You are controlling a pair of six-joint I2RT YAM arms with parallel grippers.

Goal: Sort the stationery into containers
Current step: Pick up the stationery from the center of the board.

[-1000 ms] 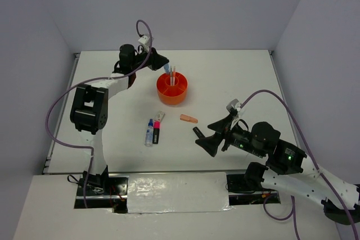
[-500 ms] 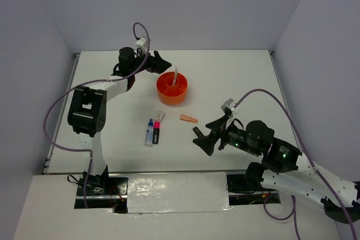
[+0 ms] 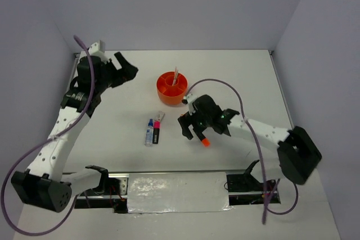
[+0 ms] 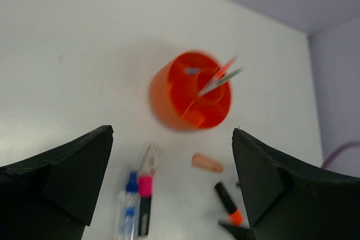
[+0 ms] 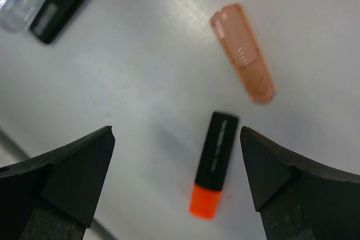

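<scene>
Left claw [image 3: 126,68] withdrawn from the orange organiser [image 3: 170,89] to the far-left worktop [image 3: 236,77]; jaws wide, empty. Right claw [image 3: 190,127] moved in mid-worktop; jaws wide, nothing held, above the orange-black highlighter [image 5: 215,164] and peach piece [image 5: 243,53], which lie apart. From above, this claw hides the peach piece and all but the highlighter's orange tip. Two thin pens [image 4: 219,77] lean in the organiser's central tube; a pale blue blur in one ring compartment is unidentifiable. Pink-black highlighter [image 3: 157,130] and blue-capped bottle [image 3: 149,132] lie side by side, cut off in the right wrist view.
</scene>
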